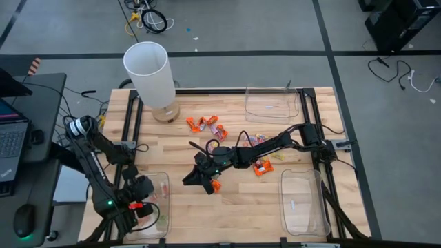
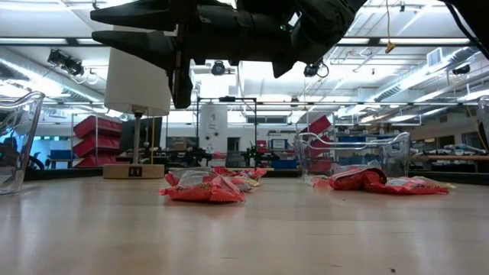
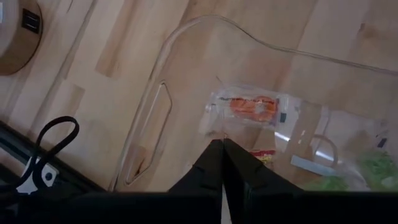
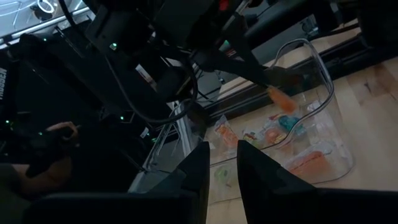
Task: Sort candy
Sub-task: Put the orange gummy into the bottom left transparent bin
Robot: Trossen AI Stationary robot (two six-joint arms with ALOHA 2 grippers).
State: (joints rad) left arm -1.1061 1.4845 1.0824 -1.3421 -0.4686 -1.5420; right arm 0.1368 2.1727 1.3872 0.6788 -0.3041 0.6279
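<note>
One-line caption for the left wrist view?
Left gripper shut above a clear tray holding an orange candy.

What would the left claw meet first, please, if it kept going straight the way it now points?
Probably the orange candy lying inside the clear tray: the shut left claw aims right at it. Depth is unclear.

Wrapped candy (image 1: 207, 125) lies in loose clusters on the wooden surface (image 1: 241, 200).
Orange pieces sit near the middle, a second bunch (image 1: 260, 167) of orange and pale wrappers to their right; more sweets (image 3: 252, 107), orange and green, rest flat inside a clear tray (image 3: 186, 37).
</note>
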